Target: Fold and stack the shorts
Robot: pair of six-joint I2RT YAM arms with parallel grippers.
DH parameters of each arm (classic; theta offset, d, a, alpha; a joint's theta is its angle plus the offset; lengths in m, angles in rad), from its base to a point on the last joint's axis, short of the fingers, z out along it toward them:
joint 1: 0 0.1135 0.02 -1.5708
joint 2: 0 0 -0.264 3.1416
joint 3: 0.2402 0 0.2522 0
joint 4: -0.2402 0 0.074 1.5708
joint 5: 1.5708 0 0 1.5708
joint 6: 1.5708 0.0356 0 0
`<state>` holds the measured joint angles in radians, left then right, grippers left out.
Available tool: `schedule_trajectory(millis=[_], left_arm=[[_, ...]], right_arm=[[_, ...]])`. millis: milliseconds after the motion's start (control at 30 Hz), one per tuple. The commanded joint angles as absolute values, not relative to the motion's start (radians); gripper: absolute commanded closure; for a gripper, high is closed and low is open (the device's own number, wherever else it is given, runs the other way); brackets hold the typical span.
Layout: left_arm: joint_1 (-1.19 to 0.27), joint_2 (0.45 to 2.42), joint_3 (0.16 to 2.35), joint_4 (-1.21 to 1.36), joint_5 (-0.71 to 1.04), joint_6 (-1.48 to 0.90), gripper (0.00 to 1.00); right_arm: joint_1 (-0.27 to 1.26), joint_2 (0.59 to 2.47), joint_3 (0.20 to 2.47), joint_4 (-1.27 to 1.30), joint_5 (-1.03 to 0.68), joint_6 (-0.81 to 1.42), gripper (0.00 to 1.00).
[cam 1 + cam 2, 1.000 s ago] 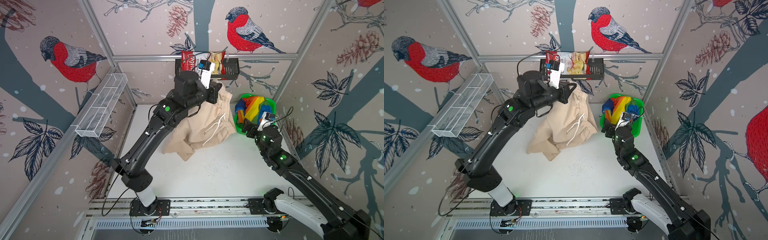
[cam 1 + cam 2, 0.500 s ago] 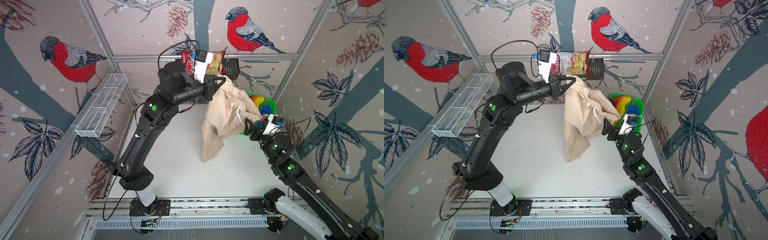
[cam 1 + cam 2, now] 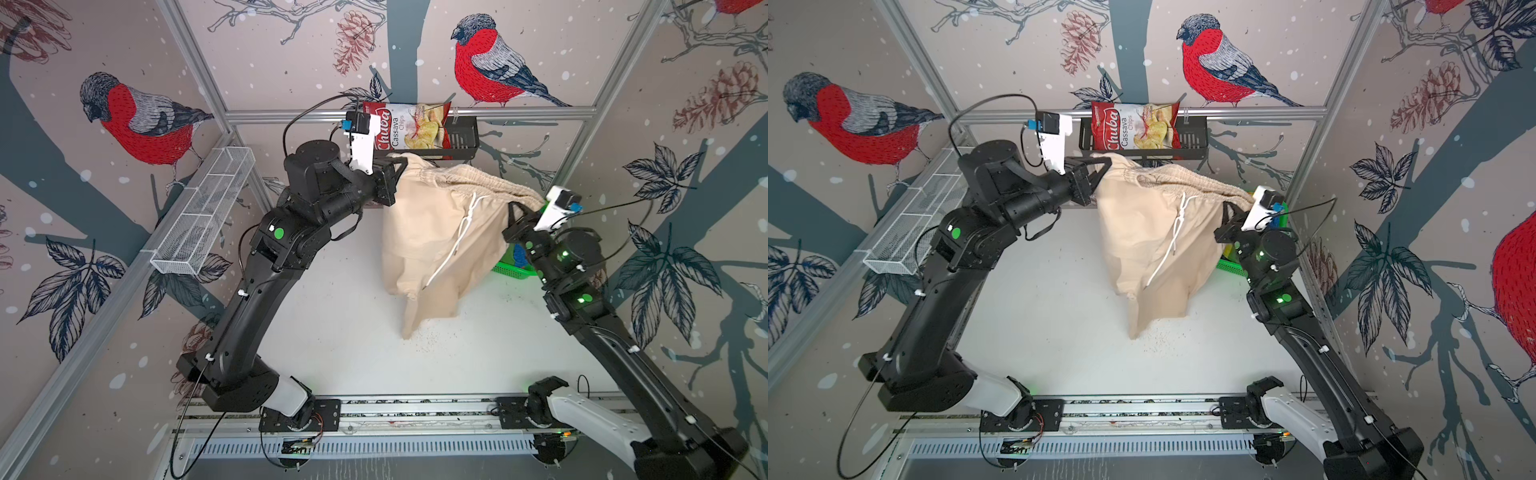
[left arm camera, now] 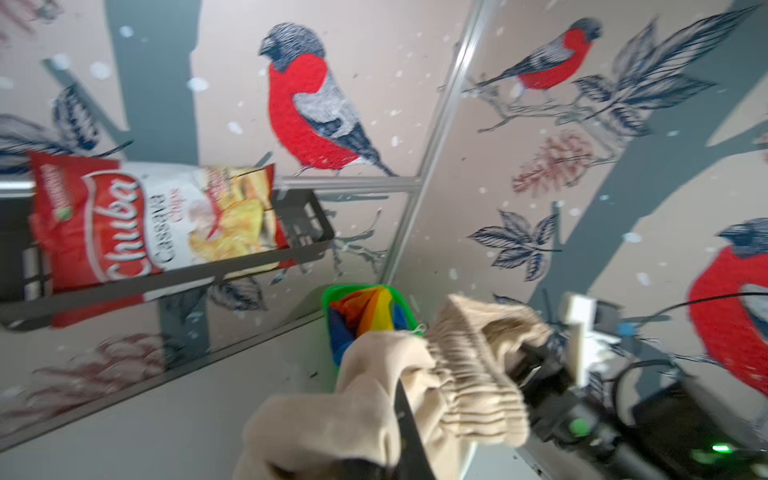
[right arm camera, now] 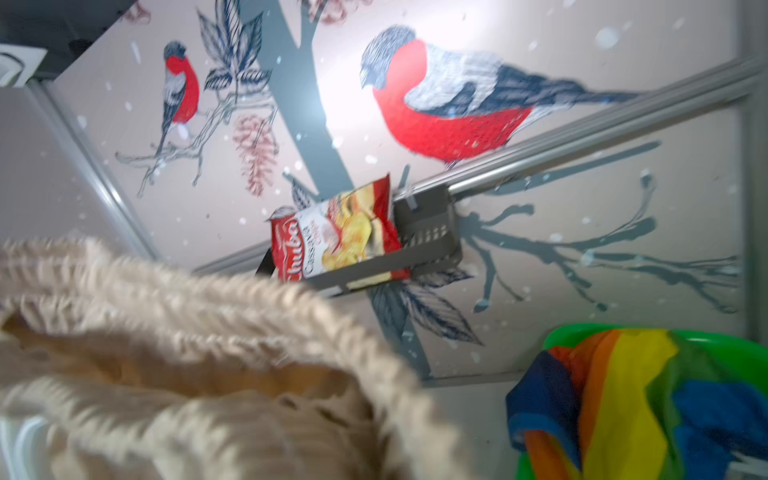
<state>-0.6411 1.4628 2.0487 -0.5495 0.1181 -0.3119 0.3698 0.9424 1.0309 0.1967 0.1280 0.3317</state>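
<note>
2 grips: left end effector (image 3: 400, 165) and right end effector (image 3: 513, 209) tight on beige shorts (image 3: 428, 237); waistband crosswise, legs downward

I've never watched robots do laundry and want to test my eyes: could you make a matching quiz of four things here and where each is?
1 beige shorts
2 rainbow shorts
3 chips bag
4 white wire tray

A in the black rack
B in the green basket
C mounted on the left wall
D held up by left end effector and right end effector

Pairs: 1-D, 2-B, 3-A, 4-C
</note>
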Motion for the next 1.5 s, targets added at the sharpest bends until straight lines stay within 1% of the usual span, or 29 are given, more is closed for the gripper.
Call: schedule_trajectory(millis=[0,100,200,333,467,600,767,867,933,967,1000,1033,1067,1100,1167,1200,1233,1267,1333,1367,1400,1467], left_arm=[[-0.637,1.417,1.936,-0.41,0.051,-0.377,1.0],[-0.637,1.41,1.852,-0.362,0.143,-0.444,1.0],[-0.638,1.405,1.769,-0.308,0.239,-0.527,1.0],[-0.663,1.374,1.619,-0.16,0.367,-0.664,1.0],[-0.693,1.33,1.475,-0.058,0.388,-0.793,1.0],[-0.681,1.233,1.27,0.013,0.344,-0.896,1.0],[-0.577,1.077,1.037,-0.01,0.336,-0.966,1.0],[-0.469,0.954,0.899,-0.073,0.32,-1.002,1.0],[-0.388,0.87,0.811,-0.133,0.304,-1.028,1.0],[-0.356,0.839,0.78,-0.163,0.3,-1.037,1.0],[-0.326,0.81,0.749,-0.191,0.294,-1.046,1.0],[-0.3,0.786,0.724,-0.22,0.288,-1.05,1.0],[-0.283,0.773,0.704,-0.234,0.287,-1.053,1.0],[-0.262,0.764,0.683,-0.236,0.297,-1.055,1.0],[-0.23,0.773,0.655,-0.238,0.329,-1.065,1.0],[-0.215,0.785,0.645,-0.23,0.349,-1.069,0.98],[-0.206,0.799,0.636,-0.223,0.365,-1.072,0.9],[-0.196,0.812,0.63,-0.218,0.377,-1.074,0.86],[-0.188,0.829,0.624,-0.215,0.379,-1.072,0.75],[-0.186,0.837,0.622,-0.211,0.379,-1.072,0.64],[-0.186,0.84,0.623,-0.209,0.382,-1.073,0.57],[-0.186,0.838,0.621,-0.212,0.382,-1.077,0.46]], right_arm=[[0.322,0.909,1.119,0.105,0.251,0.314,1.0],[0.302,0.885,1.19,0.082,0.33,0.319,1.0],[0.299,0.905,1.29,0.072,0.4,0.301,1.0],[0.299,1.01,1.48,0.039,0.435,0.259,1.0],[0.307,1.157,1.639,0.036,0.391,0.257,1.0],[0.402,1.394,1.781,-0.001,0.375,0.236,1.0],[0.561,1.762,1.963,-0.064,0.4,0.172,0.97],[0.641,2.077,2.22,-0.153,0.404,0.137,0.96],[0.699,2.329,2.486,-0.226,0.412,0.106,0.96],[0.721,2.419,2.58,-0.235,0.417,0.092,0.94],[0.746,2.508,2.652,-0.218,0.422,0.08,0.88],[0.769,2.562,2.669,-0.18,0.424,0.07,0.86],[0.785,2.584,2.649,-0.137,0.429,0.065,0.86],[0.8,2.59,2.597,-0.077,0.434,0.063,0.82],[0.814,2.57,2.483,0.009,0.404,0.077,0.67],[0.814,2.56,2.434,0.035,0.377,0.094,0.52],[0.811,2.555,2.408,0.043,0.342,0.11,0.39],[0.807,2.553,2.395,0.03,0.306,0.127,0.33],[0.801,2.549,2.393,-0.014,0.281,0.139,0.28],[0.796,2.54,2.393,-0.039,0.285,0.139,0.26],[0.79,2.524,2.383,-0.057,0.28,0.136,0.25],[0.776,2.475,2.342,-0.068,0.264,0.14,0.23]])
